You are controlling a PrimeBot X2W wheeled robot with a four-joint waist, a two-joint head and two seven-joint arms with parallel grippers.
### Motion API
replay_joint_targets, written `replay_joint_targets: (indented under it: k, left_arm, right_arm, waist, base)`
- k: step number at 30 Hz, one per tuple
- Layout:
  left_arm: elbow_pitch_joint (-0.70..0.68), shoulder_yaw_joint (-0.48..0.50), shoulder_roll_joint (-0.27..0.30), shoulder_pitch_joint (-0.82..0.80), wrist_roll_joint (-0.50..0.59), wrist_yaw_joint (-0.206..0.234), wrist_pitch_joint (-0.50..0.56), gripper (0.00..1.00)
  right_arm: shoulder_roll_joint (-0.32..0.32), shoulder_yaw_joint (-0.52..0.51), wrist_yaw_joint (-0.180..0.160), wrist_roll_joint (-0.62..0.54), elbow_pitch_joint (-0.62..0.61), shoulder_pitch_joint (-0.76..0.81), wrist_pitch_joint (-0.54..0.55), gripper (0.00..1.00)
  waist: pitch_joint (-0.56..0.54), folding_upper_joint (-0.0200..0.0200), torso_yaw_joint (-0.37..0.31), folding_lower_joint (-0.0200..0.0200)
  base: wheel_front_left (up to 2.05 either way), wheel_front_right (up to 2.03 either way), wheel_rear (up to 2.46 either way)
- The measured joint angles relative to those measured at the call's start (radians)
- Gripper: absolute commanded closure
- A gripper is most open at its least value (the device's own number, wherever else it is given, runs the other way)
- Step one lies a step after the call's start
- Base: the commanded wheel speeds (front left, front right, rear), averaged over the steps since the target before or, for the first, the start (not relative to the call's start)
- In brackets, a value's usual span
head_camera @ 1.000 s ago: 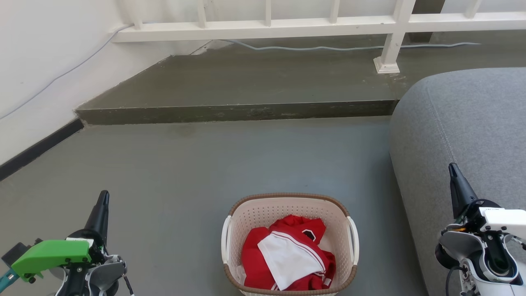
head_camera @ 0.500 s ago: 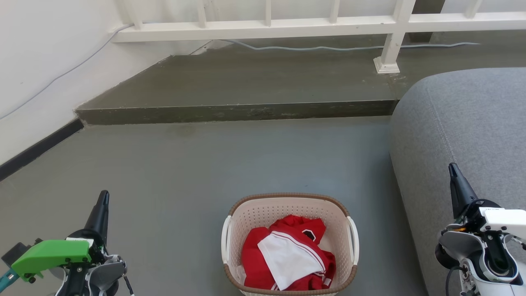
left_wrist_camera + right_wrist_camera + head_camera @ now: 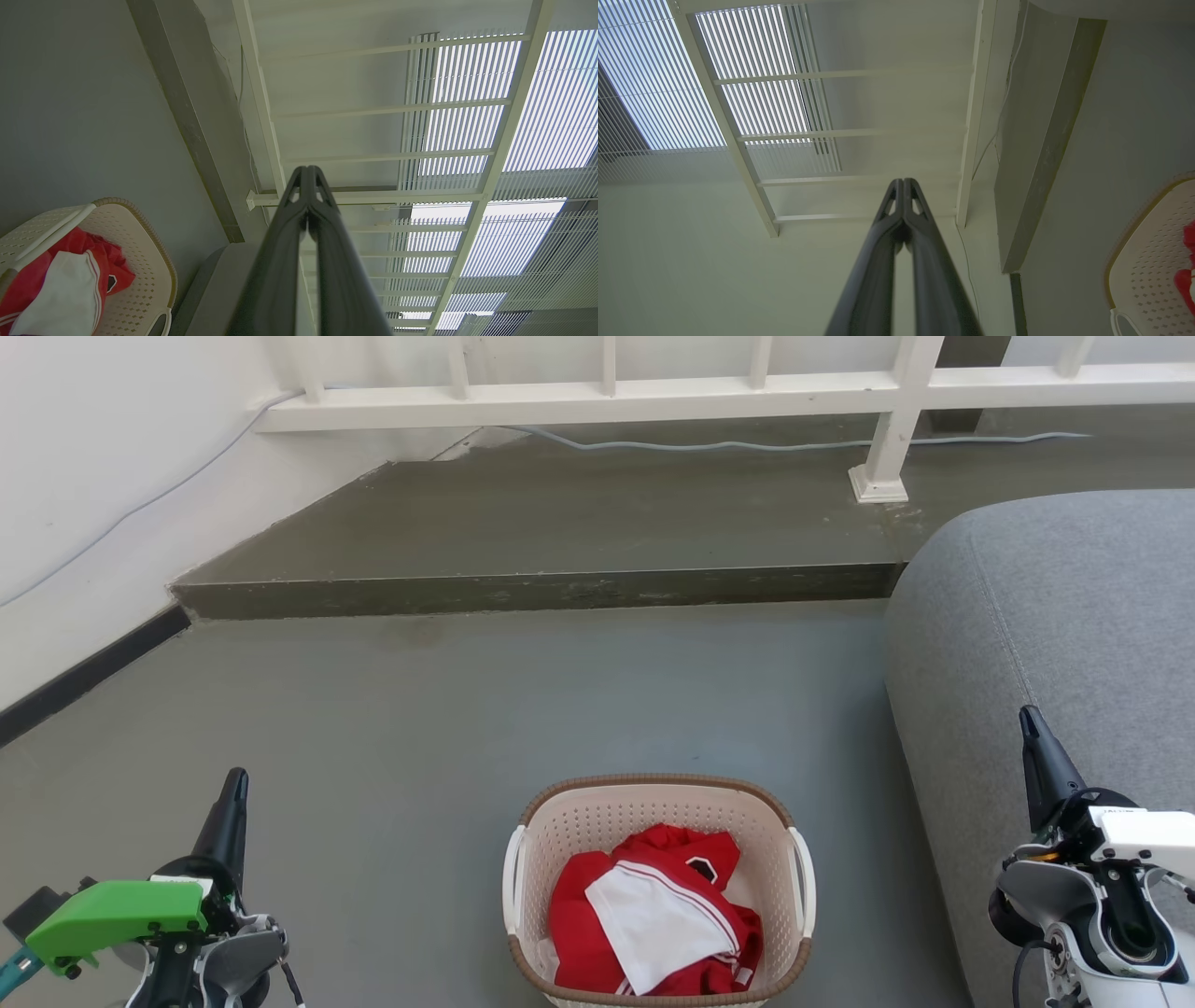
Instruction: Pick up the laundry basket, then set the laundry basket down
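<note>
One grey sofa (image 3: 1055, 616) stood at the right. One laundry basket (image 3: 597, 826) sat on the floor (image 3: 467, 709) near the sofa, between the two grippers and well apart from both. It held a heap of red and white clothing (image 3: 653, 915). The left gripper (image 3: 237, 777) and the right gripper (image 3: 1027, 715) each had their fingers pressed together on nothing.

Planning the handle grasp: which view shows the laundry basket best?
Head view: the laundry basket sits nearly whole on the floor, both white handles visible. Left wrist view catches one end with clothes; right wrist view, a cropped corner.
</note>
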Motion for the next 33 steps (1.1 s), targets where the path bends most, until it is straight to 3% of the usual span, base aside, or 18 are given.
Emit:
replay_joint_targets:
  k: [33]
  left_arm:
    - [0.0, 0.0, 0.0, 0.0, 0.0, 0.0, 0.0, 1.0]
  right_arm:
    - [0.0, 0.0, 0.0, 0.0, 0.0, 0.0, 0.0, 1.0]
  waist:
    - [0.0, 0.0, 0.0, 0.0]
  base:
    - [0.0, 0.0, 0.0]
